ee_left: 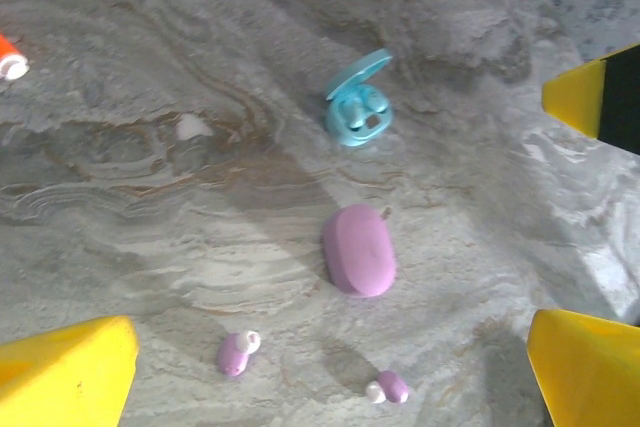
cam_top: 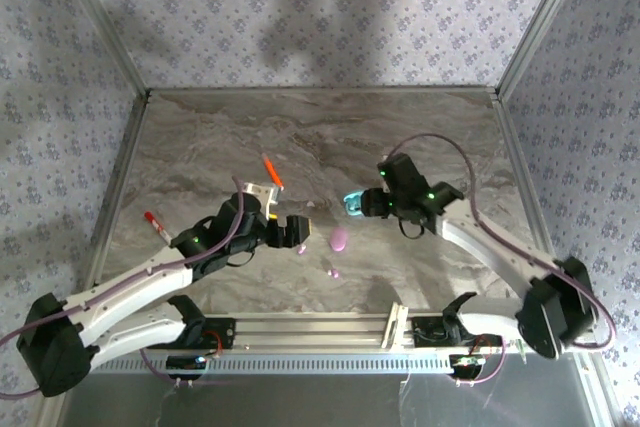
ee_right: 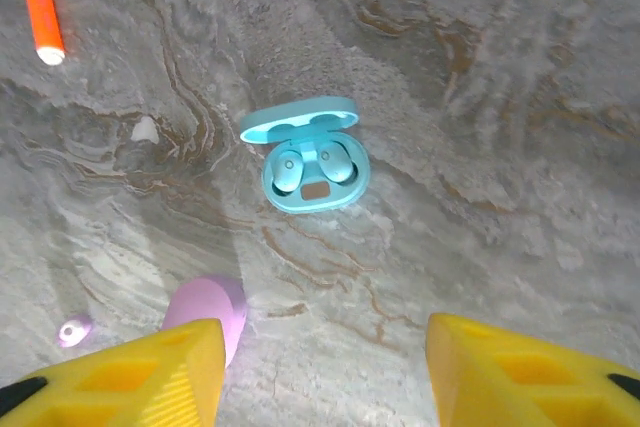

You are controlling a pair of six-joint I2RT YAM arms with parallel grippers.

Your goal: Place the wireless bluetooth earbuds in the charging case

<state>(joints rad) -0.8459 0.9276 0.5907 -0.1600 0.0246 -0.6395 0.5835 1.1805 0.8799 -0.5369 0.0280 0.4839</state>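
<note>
grippers, two. left gripper: jaws spread wide, yellow wedge-shaped fingers at the frame corners, nothing held or touched. right gripper: about half open and empty, hovering near the cyan case.
cyan case: glossy oval clamshell, lid up. my right wrist view gives me two cyan earbuds seated in its wells.
pink case: smooth oval pebble, closed, lying flat on the table.
pink earbuds: loose on the table near the pink case, apart from each other. my left wrist view gives me the first pink earbud and the second pink earbud, each white-tipped.
orange pen: slim stick, white end, well apart from both cases.
table: grey marble-veined surface.
</note>
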